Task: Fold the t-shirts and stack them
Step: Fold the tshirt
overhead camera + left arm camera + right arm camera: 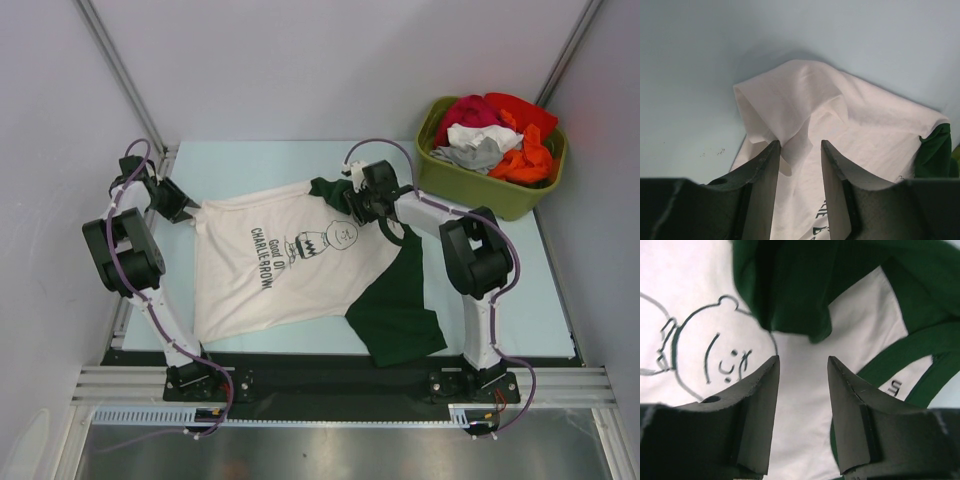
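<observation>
A cream-white t-shirt (270, 260) with dark green sleeves (395, 310) and a black cartoon print lies spread on the table. My left gripper (183, 204) is at the shirt's far left corner. In the left wrist view it (800, 142) is open, and a raised fold of white cloth (795, 107) touches the left fingertip (774, 145). My right gripper (354, 196) hovers over the shirt's neck end. In the right wrist view it (802, 358) is open and empty above white cloth (800, 405), with a folded green sleeve (790, 295) just beyond the fingertips.
An olive-green tub (480, 185) stands at the back right, holding several red, orange, white and grey garments (495, 135). The pale blue table top (250, 160) is walled by white panels on three sides. A black rail (320, 385) runs along the near edge.
</observation>
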Action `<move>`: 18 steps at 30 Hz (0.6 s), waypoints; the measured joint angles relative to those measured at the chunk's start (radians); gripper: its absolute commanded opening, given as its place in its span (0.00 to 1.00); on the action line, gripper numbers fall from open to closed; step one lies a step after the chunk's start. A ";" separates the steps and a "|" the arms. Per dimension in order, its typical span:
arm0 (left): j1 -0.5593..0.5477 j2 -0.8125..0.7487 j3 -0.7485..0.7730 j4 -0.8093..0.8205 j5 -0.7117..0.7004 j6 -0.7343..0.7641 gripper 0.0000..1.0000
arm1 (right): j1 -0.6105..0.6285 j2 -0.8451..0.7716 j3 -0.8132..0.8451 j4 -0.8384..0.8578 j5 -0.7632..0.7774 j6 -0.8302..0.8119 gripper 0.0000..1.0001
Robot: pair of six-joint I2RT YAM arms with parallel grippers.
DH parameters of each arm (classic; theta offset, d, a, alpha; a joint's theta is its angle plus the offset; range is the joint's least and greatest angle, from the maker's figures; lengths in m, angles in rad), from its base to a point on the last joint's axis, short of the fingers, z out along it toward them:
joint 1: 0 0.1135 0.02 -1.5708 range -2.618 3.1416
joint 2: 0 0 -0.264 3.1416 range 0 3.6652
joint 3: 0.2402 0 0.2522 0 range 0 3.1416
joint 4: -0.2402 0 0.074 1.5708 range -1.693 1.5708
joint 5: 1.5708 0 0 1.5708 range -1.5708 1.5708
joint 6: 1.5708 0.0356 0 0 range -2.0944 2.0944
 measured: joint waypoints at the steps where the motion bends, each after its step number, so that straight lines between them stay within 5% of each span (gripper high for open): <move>1: 0.000 0.000 0.000 0.000 0.000 0.000 0.44 | 0.000 0.012 0.006 0.014 0.007 -0.007 0.49; 9: 0.000 0.000 0.000 0.000 0.001 0.000 0.44 | -0.004 0.100 0.056 0.053 0.051 -0.037 0.48; 18: 0.000 0.000 0.000 0.000 0.001 0.001 0.45 | -0.005 0.126 0.088 0.088 0.062 -0.031 0.33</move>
